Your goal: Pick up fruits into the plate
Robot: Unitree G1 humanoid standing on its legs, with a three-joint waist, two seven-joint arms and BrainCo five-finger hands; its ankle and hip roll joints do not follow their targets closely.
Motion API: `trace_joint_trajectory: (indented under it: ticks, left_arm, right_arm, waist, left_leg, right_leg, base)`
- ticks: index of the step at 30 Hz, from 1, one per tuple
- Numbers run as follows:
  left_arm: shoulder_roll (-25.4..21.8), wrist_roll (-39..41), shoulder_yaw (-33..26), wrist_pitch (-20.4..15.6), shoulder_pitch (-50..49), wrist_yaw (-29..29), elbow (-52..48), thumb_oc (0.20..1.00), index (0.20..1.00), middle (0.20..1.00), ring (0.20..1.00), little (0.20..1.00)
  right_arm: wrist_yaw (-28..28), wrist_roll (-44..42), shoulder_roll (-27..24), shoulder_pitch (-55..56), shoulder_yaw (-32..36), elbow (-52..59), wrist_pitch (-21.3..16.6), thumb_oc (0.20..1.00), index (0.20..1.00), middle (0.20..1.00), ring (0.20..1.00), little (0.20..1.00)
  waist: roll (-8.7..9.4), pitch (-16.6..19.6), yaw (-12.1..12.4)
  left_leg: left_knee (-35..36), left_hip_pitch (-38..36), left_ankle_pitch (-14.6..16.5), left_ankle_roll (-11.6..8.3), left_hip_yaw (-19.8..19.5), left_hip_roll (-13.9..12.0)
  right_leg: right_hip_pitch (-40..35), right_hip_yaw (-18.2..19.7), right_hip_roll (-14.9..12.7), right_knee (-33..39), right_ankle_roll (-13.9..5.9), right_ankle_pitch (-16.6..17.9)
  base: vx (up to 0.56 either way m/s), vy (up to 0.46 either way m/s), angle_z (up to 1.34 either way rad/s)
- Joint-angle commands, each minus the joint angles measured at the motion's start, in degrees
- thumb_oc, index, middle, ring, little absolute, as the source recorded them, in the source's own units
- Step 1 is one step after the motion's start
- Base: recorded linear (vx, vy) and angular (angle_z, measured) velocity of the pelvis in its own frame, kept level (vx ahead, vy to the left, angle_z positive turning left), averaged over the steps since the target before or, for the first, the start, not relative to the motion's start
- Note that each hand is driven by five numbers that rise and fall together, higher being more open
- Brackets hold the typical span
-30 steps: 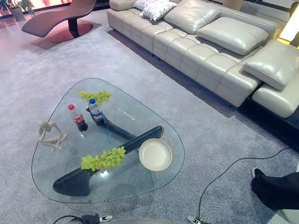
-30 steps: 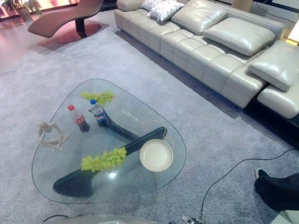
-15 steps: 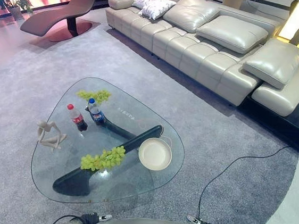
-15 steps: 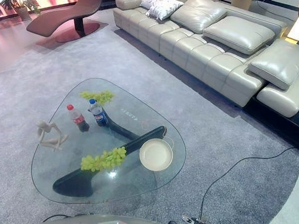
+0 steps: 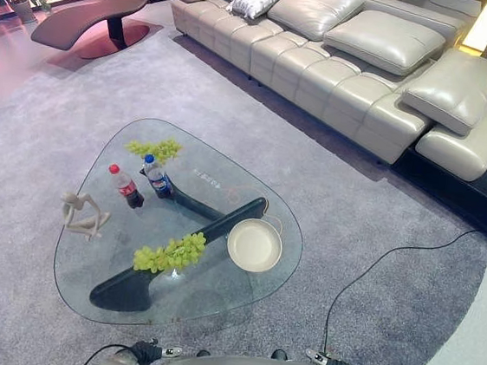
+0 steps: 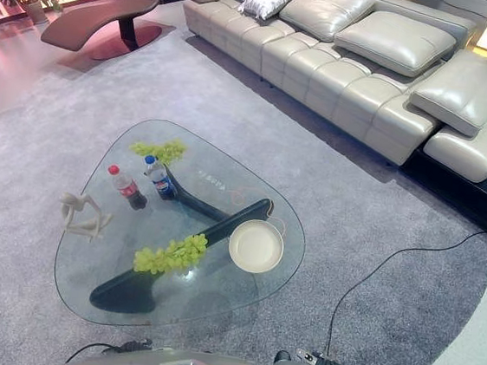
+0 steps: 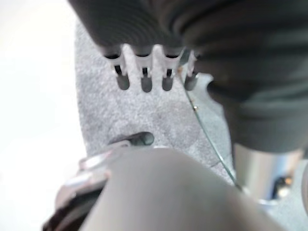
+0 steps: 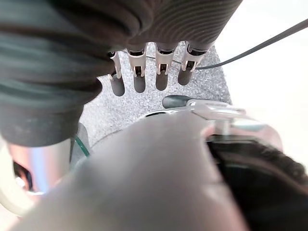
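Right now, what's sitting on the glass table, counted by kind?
Grape bunches: 2, near and far
Bottles: 2, red-capped and blue-capped
Plate: 1
Figurine: 1
Total: 6

The sofa (image 5: 352,63) and the lounge chair (image 5: 96,10) were cut off by the top edge. The two bottles' (image 5: 143,181) labels were too small to read. Through the glass tabletop (image 5: 87,262), the far end of the dark base (image 5: 184,246) lay behind the plate (image 5: 254,246).

Left hand (image 7: 144,72), right hand (image 8: 149,67) — fingers straight, empty.
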State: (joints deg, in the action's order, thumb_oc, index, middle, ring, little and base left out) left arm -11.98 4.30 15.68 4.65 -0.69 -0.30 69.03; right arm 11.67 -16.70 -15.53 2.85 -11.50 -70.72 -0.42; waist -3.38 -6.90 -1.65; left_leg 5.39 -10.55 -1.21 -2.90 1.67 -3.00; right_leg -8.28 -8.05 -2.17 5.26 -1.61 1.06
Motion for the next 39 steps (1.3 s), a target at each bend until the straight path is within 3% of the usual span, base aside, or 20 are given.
trace_joint_trajectory:
  ticks: [1,11,22,27,30,32,39]
  left_arm:
    - [-1.5,-3.3,1.8,-2.7,4.2,3.7,3.1,1.0,1.0,1.0,1.0,1.0]
    - [-3.9,-8.5,6.2,-9.0,11.3,15.7,-0.6,1.0,1.0,1.0,1.0,1.0]
    - [-9.4,-13.0,12.2,-9.1,21.7,27.8,-5.2,1.0,1.0,1.0,1.0,1.0]
    - [-10.7,-15.8,14.2,-6.6,27.8,33.0,-2.3,1.0,1.0,1.0,1.0,1.0]
    - [-14.6,-15.5,14.6,-1.9,36.0,29.7,0.4,1.0,1.0,1.0,1.0,1.0]
    - [-18.0,-16.2,15.5,3.8,39.6,28.1,-1.2,1.0,1.0,1.0,1.0,1.0]
    - [-20.9,-17.7,16.0,10.2,42.3,32.5,-1.1,1.0,1.0,1.0,1.0,1.0]
  right_arm:
    - [1.3,0.5,0.8,-4.6,-2.0,-3.0,-1.4,1.0,1.0,1.0,1.0,1.0]
    - [1.5,-3.9,-3.8,-11.0,-3.1,-1.5,-3.3,1.0,1.0,1.0,1.0,1.0]
    - [1.6,-11.2,-5.8,-18.3,-5.6,2.2,-8.0,1.0,1.0,1.0,1.0,1.0]
    - [2.7,-13.7,-5.6,-21.8,-6.1,2.4,-9.8,1.0,1.0,1.0,1.0,1.0]
    - [2.4,-13.8,-5.7,-24.5,-7.6,3.0,-9.2,1.0,1.0,1.0,1.0,1.0]
    - [2.0,-13.1,-6.6,-25.1,-7.7,5.8,-7.5,1.0,1.0,1.0,1.0,1.0]
    - [0.8,-15.5,-6.3,-25.3,-8.4,8.6,-7.9,1.0,1.0,1.0,1.0,1.0]
  waist:
    - [1.82,-2.3,0.0]
    - [-0.51,-8.5,-0.8]
    - [-0.71,-17.6,-1.3]
    - [0.25,-20.8,-2.1]
    - [0.66,-22.5,-3.6]
    - [0.57,-22.9,-4.5]
    - [1.42,-22.9,-4.2]
  left_leg:
    - [-1.1,-0.1,6.7,3.42,1.7,4.3]
    - [-3.0,7.8,4.1,2.54,0.9,4.0]
    - [-6.8,18.9,1.8,1.86,-0.5,3.7]
    - [-8.7,23.2,1.3,1.89,-0.2,3.6]
    - [-9.7,26.1,0.5,1.48,0.5,3.4]
    - [-10.4,28.5,0.0,1.32,0.8,3.5]
    - [-12.0,34.4,-0.9,1.25,0.6,3.6]
  right_leg:
    - [1.0,4.5,-1.4,-3.8,-2.87,-3.3]
    - [9.6,4.8,-0.9,-6.3,-1.77,-2.5]
    - [21.2,4.6,0.4,-10.9,-0.85,-1.8]
    - [26.3,5.4,1.3,-13.6,-0.83,-1.6]
    - [29.9,6.6,2.1,-15.6,-0.66,-1.4]
    - [32.8,7.6,2.3,-16.9,-0.72,-1.4]
    - [38.5,8.0,2.7,-18.7,-0.81,-1.1]
  base:
    - [-0.02,0.013,-0.13]
    - [-0.1,0.04,-0.07]
    - [-0.13,-0.025,-0.07]
    - [-0.1,-0.021,-0.07]
    - [-0.07,0.106,-0.19]
    - [-0.06,0.126,-0.19]
    - [-0.07,0.016,-0.09]
